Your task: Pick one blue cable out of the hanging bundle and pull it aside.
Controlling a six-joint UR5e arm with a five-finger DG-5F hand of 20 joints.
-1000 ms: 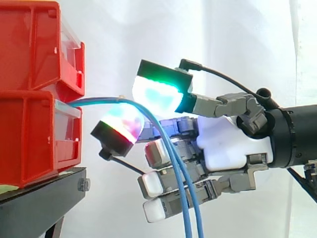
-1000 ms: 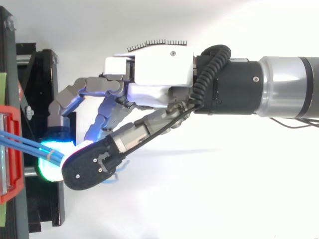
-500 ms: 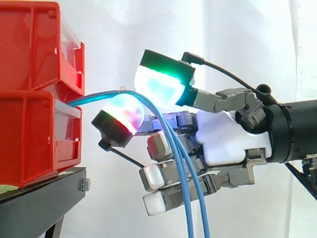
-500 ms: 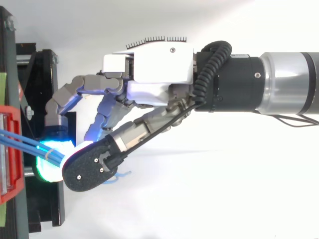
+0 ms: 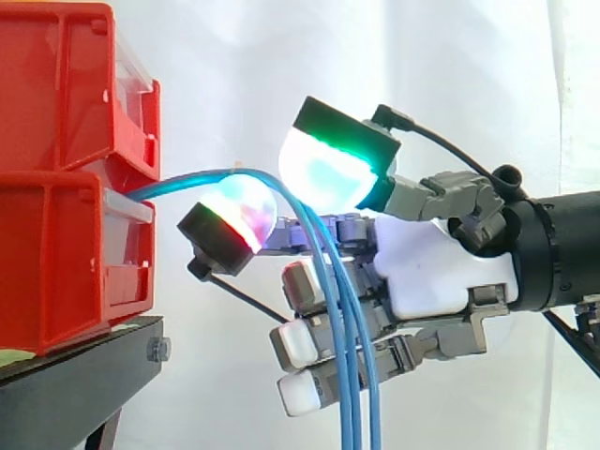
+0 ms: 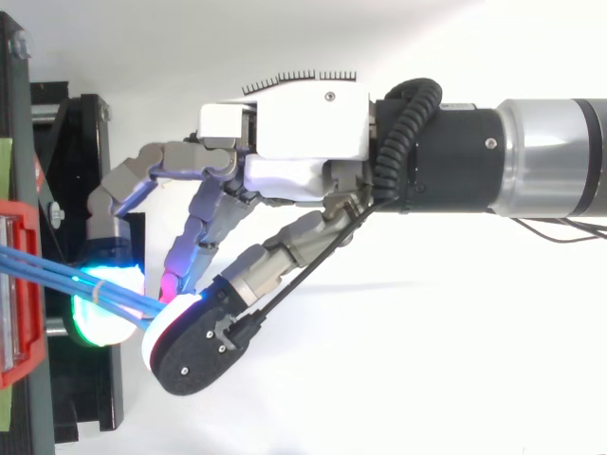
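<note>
Bundle of thin blue cables (image 5: 335, 291) arches from red plastic bins (image 5: 56, 244); robot hand (image 5: 431, 272) pinches it between glowing pads (image 5: 328, 173) for pulling aside.

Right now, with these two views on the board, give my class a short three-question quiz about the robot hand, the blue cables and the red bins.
1. True or false: in the side view, the thin blue cables pass in front of the white-palmed robot hand.
2. The robot arm enters the side view from: A left, B right, C top.
3. What do the stacked red plastic bins stand on?
Key: 1 true; 2 B; 3 a black stand.
</note>
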